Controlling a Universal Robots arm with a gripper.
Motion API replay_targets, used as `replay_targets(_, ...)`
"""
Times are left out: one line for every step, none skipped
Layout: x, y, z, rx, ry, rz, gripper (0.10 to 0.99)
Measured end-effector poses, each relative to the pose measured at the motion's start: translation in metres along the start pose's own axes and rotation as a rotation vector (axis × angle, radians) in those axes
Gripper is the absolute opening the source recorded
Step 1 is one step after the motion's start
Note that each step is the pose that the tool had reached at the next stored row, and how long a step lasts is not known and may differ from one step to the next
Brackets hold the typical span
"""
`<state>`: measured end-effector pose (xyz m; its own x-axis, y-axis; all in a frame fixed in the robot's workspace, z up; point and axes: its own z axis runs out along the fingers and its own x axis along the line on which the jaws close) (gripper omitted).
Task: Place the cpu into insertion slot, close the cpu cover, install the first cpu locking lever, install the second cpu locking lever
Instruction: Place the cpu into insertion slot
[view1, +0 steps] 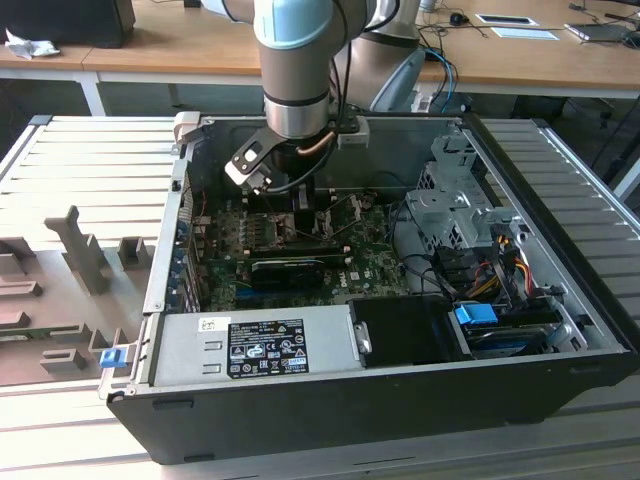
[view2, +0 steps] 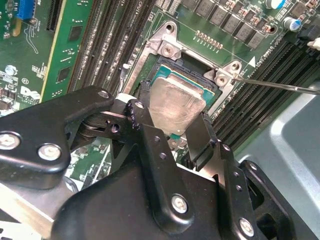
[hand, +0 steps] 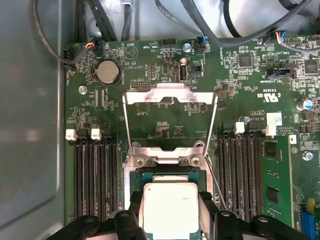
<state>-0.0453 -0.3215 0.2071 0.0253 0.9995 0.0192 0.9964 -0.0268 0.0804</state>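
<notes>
The cpu (view2: 176, 102), a pale silver square chip, sits between my black fingers (view2: 206, 131) in both wrist views. My gripper (view2: 175, 114) is shut on the cpu's two sides. The chip (hand: 170, 207) hangs over the insertion slot (view2: 186, 66), whose dark frame and silver rim (hand: 165, 160) show just beyond it; whether it is seated I cannot tell. The cpu cover (hand: 170, 95) stands flipped open behind the slot. A thin wire locking lever (hand: 214, 175) stands free beside the slot. In the exterior view my gripper (view1: 303, 205) reaches down into the open computer case.
Long black memory slots (hand: 95, 175) flank the socket, with a green memory stick (hand: 275, 180) on one side. Cables (hand: 210, 25) cross the board's far edge near a coin battery (hand: 107, 72). A power supply (view1: 260, 345) and drive cage (view1: 450, 200) crowd the case.
</notes>
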Motion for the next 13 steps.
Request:
replay_targets(0.0000,-0.0001,0.0005,0.000,0.0002,-0.003,0.529)
replay_targets(0.0000,-0.0001,0.0010,0.000,0.0003,-0.005,0.529)
replay_targets(0.0000,-0.0001,0.0015,0.000,0.0003,-0.005,0.529)
replay_targets(0.0000,-0.0002,0.0023,0.000,0.0004,-0.005,0.529)
replay_targets(0.0001,-0.0002,0.0029,0.000,0.0003,-0.005,0.529)
replay_targets(0.0002,-0.0004,0.0045,0.000,0.0003,-0.005,0.529)
replay_targets(0.0002,-0.0004,0.0051,0.000,0.0003,-0.005,0.529)
replay_targets(0.0002,-0.0004,0.0051,0.000,0.0002,-0.005,0.529)
replay_targets(0.0002,-0.0004,0.0052,0.000,0.0001,-0.005,0.529)
replay_targets(0.0002,-0.0005,0.0052,0.000,0.0002,-0.005,0.529)
replay_targets(0.0002,-0.0004,0.0053,0.000,0.0003,-0.005,0.529)
replay_targets(0.0002,-0.0005,0.0053,0.000,0.0003,-0.005,0.529)
replay_targets(0.0002,-0.0005,0.0053,0.000,0.0003,-0.005,0.529)
